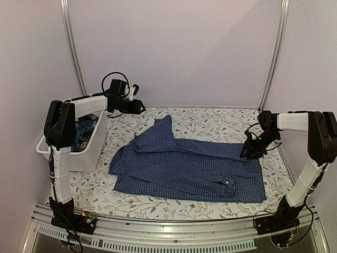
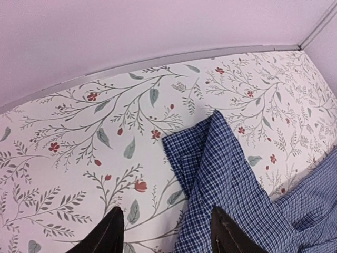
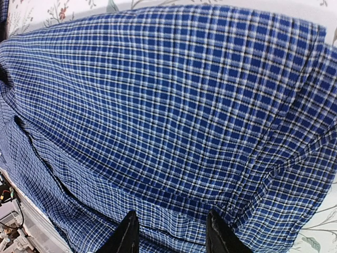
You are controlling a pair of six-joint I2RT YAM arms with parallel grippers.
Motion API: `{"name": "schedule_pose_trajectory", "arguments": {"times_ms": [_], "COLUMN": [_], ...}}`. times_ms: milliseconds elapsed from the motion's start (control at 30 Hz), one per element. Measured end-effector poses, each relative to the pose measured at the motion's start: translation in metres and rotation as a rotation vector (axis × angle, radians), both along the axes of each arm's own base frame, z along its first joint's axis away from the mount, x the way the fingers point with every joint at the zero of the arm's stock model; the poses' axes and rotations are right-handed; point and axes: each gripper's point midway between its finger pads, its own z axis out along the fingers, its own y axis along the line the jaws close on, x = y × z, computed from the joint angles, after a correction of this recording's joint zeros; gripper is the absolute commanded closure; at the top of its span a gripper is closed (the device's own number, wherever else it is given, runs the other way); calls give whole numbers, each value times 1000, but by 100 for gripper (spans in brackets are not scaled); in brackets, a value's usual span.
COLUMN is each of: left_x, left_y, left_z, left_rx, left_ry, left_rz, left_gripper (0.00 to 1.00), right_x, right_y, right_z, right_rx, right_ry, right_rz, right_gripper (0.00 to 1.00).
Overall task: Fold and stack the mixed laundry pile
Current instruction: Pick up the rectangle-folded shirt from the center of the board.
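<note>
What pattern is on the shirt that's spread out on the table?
The shirt has a small blue-and-white check; it shows best in the right wrist view.

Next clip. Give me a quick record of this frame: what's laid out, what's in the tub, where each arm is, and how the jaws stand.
surface: floral tablecloth
laid out: blue check shirt, spread open, one corner pointing toward the back
tub: white tub at the left edge, dark cloth inside
left gripper: raised at back left beside the tub, jaws apart, empty
right gripper: low over the shirt's right edge, jaws apart, contact unclear
progress: shirt unfolded, nothing stacked
</note>
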Motion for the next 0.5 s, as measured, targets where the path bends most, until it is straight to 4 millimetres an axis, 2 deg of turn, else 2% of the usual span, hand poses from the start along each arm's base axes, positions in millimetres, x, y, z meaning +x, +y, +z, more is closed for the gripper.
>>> {"name": "schedule_pose_trajectory", "arguments": {"times_ms": [67,167,333,500], "left_x": [23,48,70,70], "left_y": [15,22,5,-13], "left_z": [-6,-23,-65,-103], "left_rx": [-46,-87,-108,-91], "left_ry": [32,67,117,163], "left_rz": [53,87,79,59], "left_gripper": [44,47,49,47], "right_x": [5,10,12,13], "right_y": [0,1,3,3], "right_z": [7,15,21,25], "right_rx": [3,6,19,25], "right_ry": [-27,-59,-77,-86], "right_rz": [-3,-6,-16,-22], "right_gripper": [57,57,57,57]}}
